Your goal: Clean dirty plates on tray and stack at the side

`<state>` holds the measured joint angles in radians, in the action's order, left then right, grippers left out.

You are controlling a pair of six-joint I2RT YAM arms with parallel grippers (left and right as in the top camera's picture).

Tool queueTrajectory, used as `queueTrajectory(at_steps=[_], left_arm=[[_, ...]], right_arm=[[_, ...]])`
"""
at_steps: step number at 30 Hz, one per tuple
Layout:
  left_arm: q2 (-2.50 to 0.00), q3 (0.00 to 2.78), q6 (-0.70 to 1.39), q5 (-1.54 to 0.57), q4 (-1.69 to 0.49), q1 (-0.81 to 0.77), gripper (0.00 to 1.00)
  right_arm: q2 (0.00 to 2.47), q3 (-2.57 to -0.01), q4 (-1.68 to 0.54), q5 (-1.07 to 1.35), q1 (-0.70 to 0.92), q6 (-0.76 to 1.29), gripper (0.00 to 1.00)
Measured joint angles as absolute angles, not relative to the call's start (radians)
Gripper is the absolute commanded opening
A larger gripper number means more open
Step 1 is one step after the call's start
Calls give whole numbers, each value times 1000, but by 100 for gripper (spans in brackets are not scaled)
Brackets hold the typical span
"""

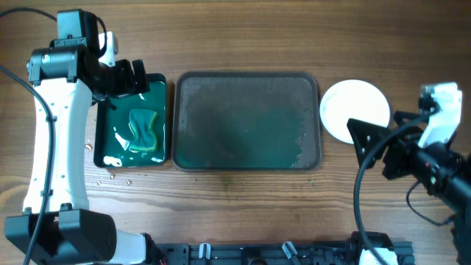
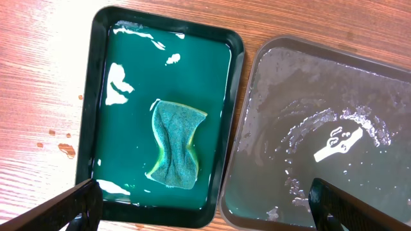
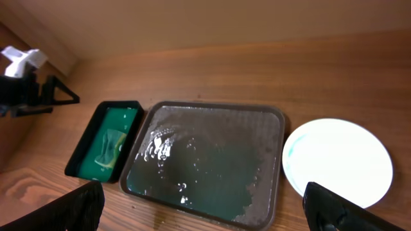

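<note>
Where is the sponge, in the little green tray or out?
In: the sponge lies flat inside the small green tray, sitting in shallow liquid.

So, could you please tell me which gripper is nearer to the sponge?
Left. The left gripper hovers above the far end of the small green tray where the sponge lies; the right gripper is beyond the large tray, by the white plate.

Hidden under the right pincer (image 1: 357,143): the nearest rim of the white plate (image 1: 352,103). Cropped at the picture's edge beyond the left pincer (image 2: 202,199): much of the grey tray (image 2: 334,96).
</note>
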<state>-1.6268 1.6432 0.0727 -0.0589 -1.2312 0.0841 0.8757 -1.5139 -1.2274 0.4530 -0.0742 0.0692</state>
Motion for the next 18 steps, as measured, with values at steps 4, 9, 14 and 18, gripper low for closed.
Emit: queueTrajectory(at_steps=[4,9,14,18], left_arm=[[-1627,1643,73,-59,-1231,84,100],[-1627,1643,73,-59,-1231,84,100],[-1627,1643,73,-62,-1232,84,100],[-1627,1643,72,-62,-1231,84,100]], right_arm=[[854,-1514,-1228,453,-74,70,100],[855,-1508,-1232,455,-73,20,100],[804,-1349,-1030,471,-46,-105,100],[665,-1087,-788,474,6,-157,100]])
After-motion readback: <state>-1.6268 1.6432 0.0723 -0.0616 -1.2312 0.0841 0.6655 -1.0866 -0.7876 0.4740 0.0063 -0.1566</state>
